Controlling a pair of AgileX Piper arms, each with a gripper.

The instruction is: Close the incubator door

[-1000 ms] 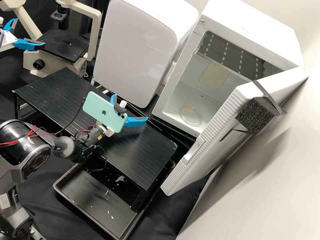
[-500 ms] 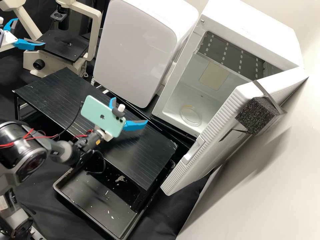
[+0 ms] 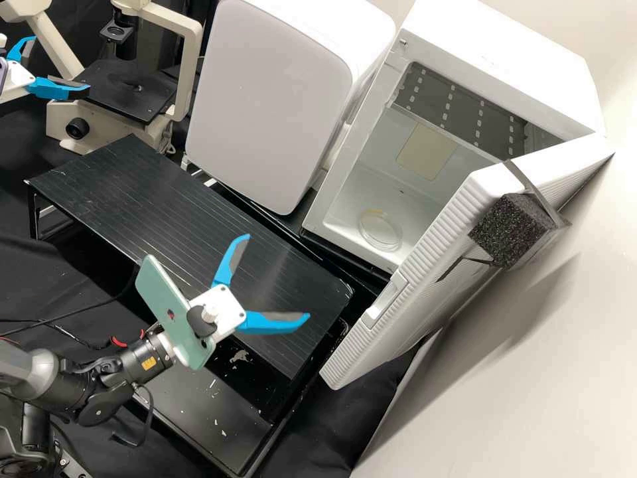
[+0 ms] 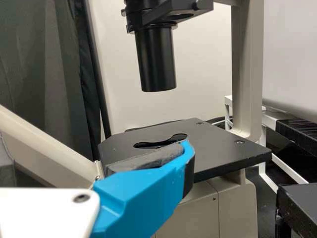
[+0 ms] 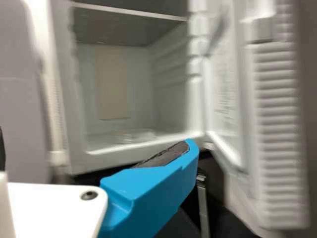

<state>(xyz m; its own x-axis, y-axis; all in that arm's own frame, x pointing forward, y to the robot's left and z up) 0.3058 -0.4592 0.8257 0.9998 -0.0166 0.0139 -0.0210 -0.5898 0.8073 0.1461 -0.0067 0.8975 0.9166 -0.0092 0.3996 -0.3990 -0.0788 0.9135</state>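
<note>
Right gripper: spread, nothing held, above the rack, apart from the door, which stands wide open on the incubator. Likely step: approach. Next, you should round the door's free edge, then push from outside.

A microscope (cream-framed) stands near a black platform.

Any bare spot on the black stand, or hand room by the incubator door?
Bare: the black stand at its end by the microscope, alongside the closed white unit. A hand could probably pass between the right gripper and the open incubator door. Crowded: the stand's other end, with gripper and phone over it.
</note>
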